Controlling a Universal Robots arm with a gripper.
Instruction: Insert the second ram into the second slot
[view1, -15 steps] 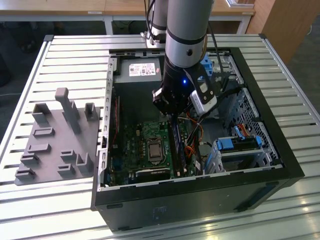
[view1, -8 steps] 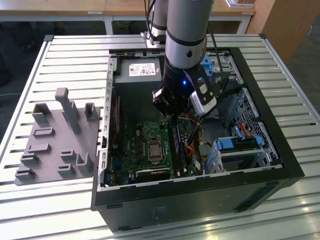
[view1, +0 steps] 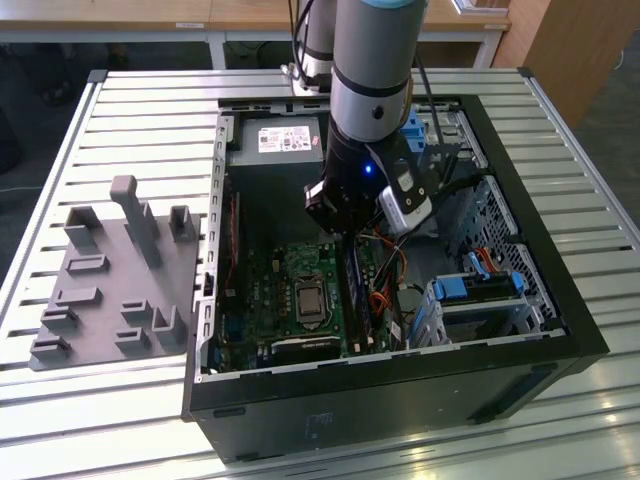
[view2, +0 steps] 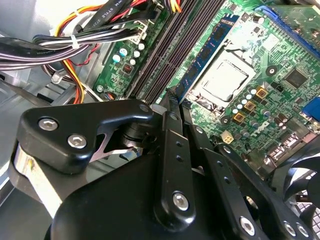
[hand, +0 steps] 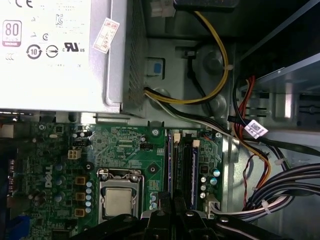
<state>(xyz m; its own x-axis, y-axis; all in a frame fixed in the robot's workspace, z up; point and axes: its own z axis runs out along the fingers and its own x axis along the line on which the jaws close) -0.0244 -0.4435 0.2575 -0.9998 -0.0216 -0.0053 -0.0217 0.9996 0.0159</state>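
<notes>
gripper (view2: 169, 104) being held over memory slots (view2: 159, 56) | second ram (view2: 212, 52) being seen edge-up, lengthwise along slot (beside CPU socket (view2: 222, 80)), pointing toward gripper | jaws: cannot tell

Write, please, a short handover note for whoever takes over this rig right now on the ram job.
Gripper: low inside the case, over one end of the memory slots; whether it holds anything, I cannot tell.
Things: one blue ram stick stands seated in the slot beside the processor socket; the slots next to it look dark.
Done or left: the second ram in the second slot is not confirmed from these views.
</notes>
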